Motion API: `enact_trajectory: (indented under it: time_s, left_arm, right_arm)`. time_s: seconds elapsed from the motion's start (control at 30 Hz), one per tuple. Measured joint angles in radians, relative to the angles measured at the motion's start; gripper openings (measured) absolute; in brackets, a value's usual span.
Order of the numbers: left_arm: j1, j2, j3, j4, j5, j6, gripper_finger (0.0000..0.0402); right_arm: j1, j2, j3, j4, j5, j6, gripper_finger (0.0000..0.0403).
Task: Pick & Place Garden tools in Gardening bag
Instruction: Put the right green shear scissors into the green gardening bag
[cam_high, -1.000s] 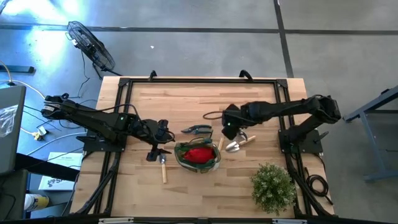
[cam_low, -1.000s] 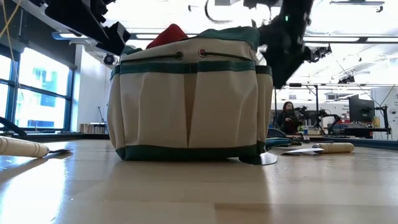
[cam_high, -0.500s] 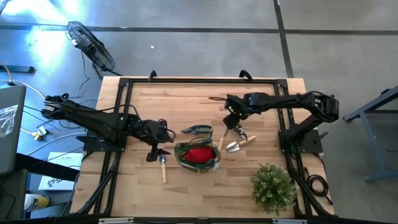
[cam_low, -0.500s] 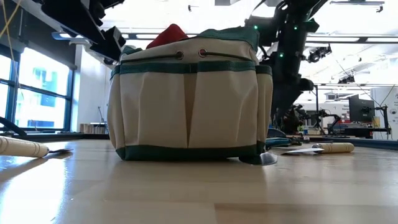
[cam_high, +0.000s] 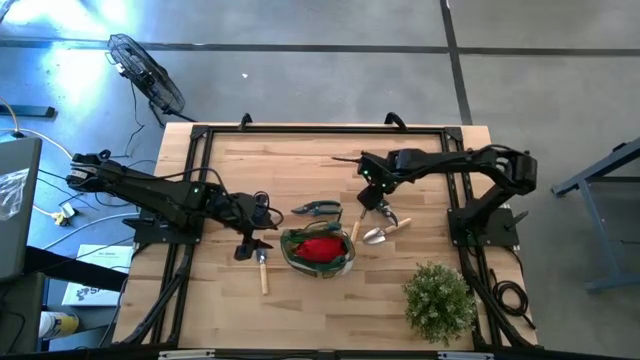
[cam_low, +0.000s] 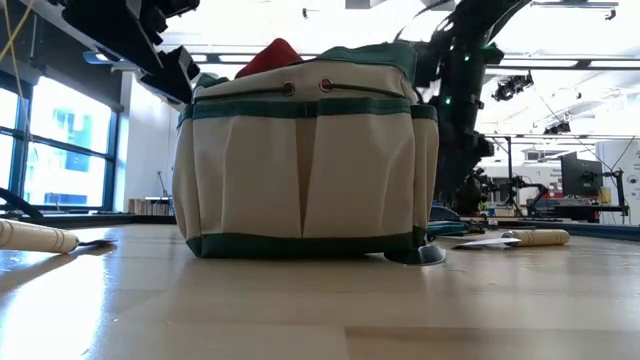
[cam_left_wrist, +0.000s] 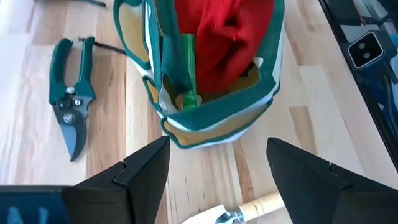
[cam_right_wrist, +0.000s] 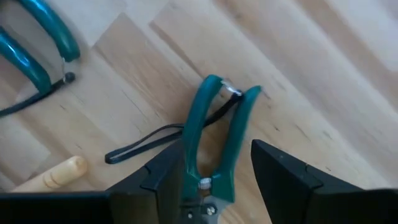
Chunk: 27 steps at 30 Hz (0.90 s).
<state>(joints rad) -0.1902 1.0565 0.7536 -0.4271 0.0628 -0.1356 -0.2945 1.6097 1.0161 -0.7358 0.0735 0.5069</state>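
Observation:
The gardening bag (cam_high: 318, 250) stands near the table's middle with the red glove (cam_high: 318, 247) in it, and also shows in the low view (cam_low: 305, 170). My right gripper (cam_high: 372, 182), behind and to the right of the bag, is part open over green-handled pruning shears (cam_right_wrist: 214, 118). A second pair of shears (cam_high: 315, 209) lies behind the bag. One trowel (cam_high: 262, 268) lies left of the bag, others (cam_high: 375, 233) lie right of it. My left gripper (cam_left_wrist: 217, 144) hovers open and empty left of the bag, above the left trowel. My right gripper has the shears between its two fingers at the pivot end (cam_right_wrist: 202, 183); the fingers are still apart and do not yet grip them. The fingers lie along the shears, and the two handles (cam_right_wrist: 249, 99) stick out beyond them. A black strap (cam_right_wrist: 149, 140) trails slack from the handle ends.
A bushy potted plant (cam_high: 438, 298) stands at the near right corner. A black frame rail (cam_high: 320, 130) runs round the table's edges. Bare wood lies behind the tools and in front of the bag.
My right gripper has gone down toward the shears, which still lie on the table with their black strap. The strap loop lies where it was before.

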Motion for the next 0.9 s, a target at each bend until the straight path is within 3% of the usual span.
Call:
enact_trajectory:
  time_s: [0.33,0.9]
  left_arm:
    - [0.000,0.000,0.000,-0.019,0.010,-0.091,0.0260]
    - [0.000,0.000,0.000,-0.016,0.026,-0.132,0.0260]
  right_arm:
    - [-0.010,0.064,0.000,0.011,0.062,0.041,0.0174]
    - [-0.014,0.068,0.000,-0.042,0.042,0.048,0.0174]
